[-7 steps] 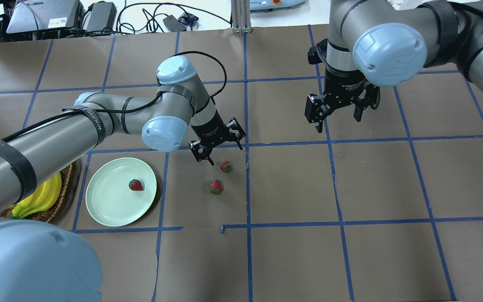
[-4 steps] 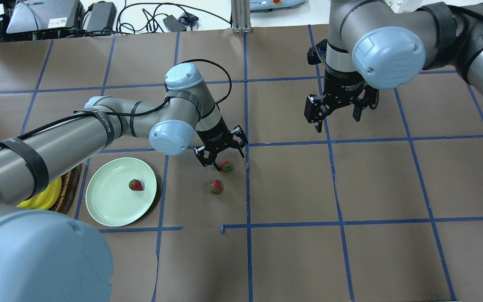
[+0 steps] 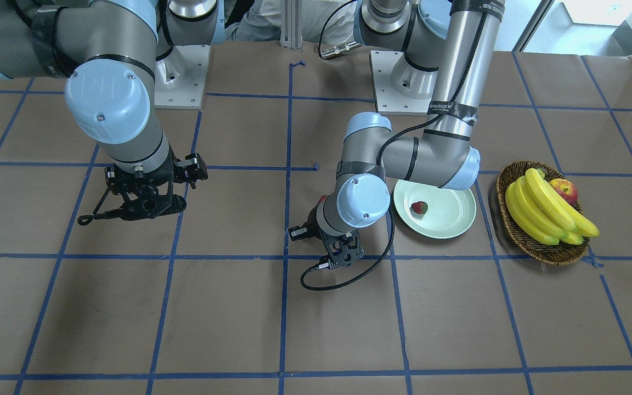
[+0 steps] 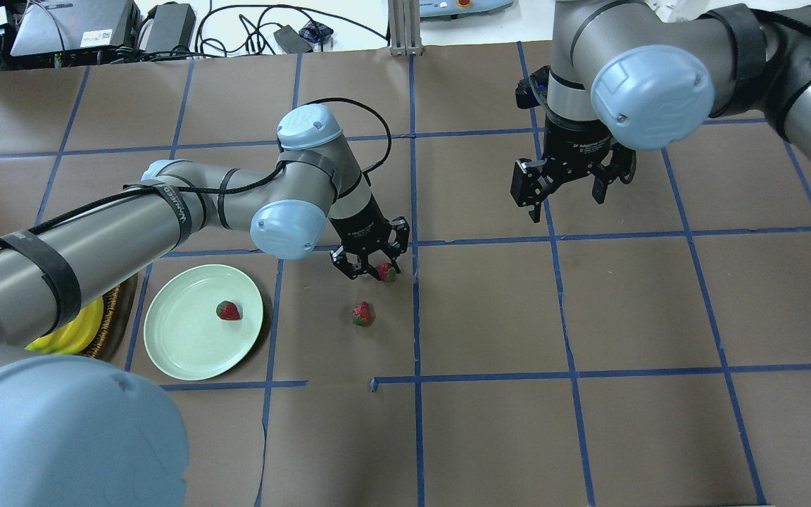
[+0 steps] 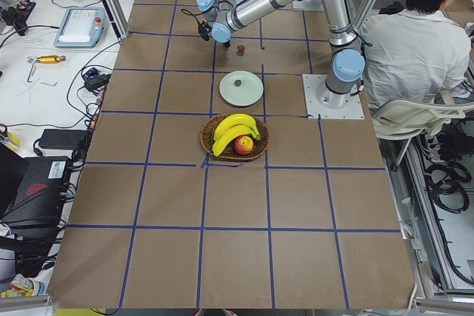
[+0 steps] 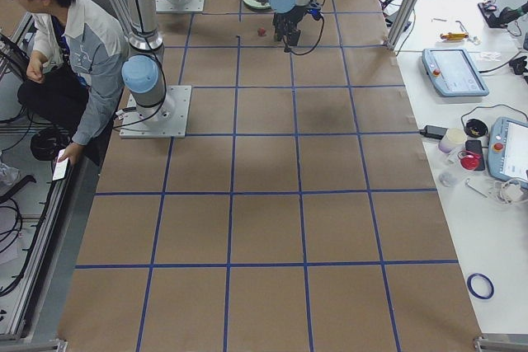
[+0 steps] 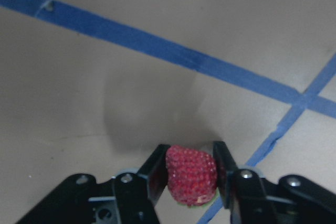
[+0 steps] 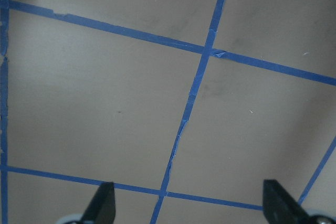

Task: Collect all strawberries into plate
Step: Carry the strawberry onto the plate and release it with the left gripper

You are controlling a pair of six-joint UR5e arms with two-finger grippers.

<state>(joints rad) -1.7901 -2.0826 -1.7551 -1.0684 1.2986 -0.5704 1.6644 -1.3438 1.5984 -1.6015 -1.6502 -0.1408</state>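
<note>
My left gripper [image 4: 376,270] is shut on one strawberry [image 4: 387,272], low over the table just left of a blue tape line. In the left wrist view the red berry [image 7: 191,174] sits clamped between both fingers [image 7: 157,163]. A second strawberry [image 4: 362,314] lies on the table just in front of it. The third strawberry [image 4: 228,310] lies on the pale mint plate [image 4: 187,348], to the left; berry [image 3: 418,207] and plate [image 3: 445,222] also show in the front-facing view. My right gripper [image 4: 566,203] hangs open and empty above the table at the far right.
A wicker basket [image 3: 538,252] with bananas [image 3: 541,211] and an apple [image 3: 564,191] stands beside the plate, on the side away from the gripper. The left forearm [image 4: 96,246] reaches past the basket. A seated person [image 5: 415,42] is near the robot base.
My left gripper has moved right and down onto the farther strawberry and shut on it. The right arm, the plate and the other two strawberries have not moved.
</note>
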